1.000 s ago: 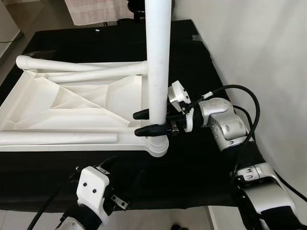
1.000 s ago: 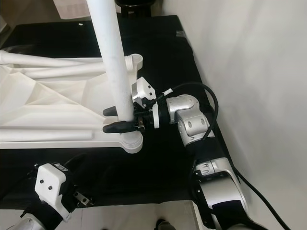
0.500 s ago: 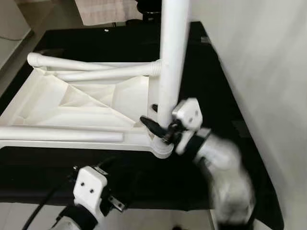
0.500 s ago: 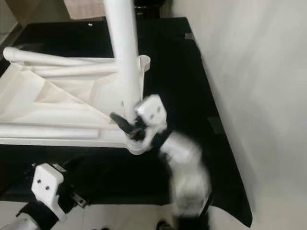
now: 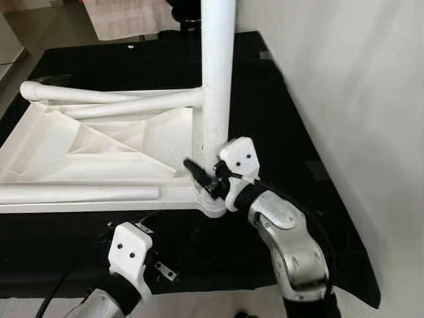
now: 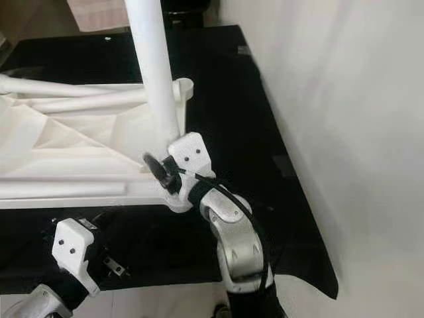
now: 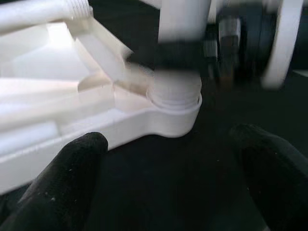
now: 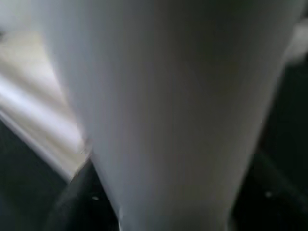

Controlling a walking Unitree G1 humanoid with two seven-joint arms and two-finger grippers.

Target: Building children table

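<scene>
Black cloth covers the work surface (image 5: 86,73), and the white tabletop (image 5: 99,149) lies upside down on it. At its near right corner socket (image 7: 174,98) a table leg (image 5: 217,73) stands upright, long axis vertical, pointing up. My right gripper (image 5: 202,177) is closed around the leg just above that socket. I judge I am screwing it in; next comes regripping and another turn. My left gripper (image 7: 163,178) hovers open before the socket, holding nothing.
</scene>
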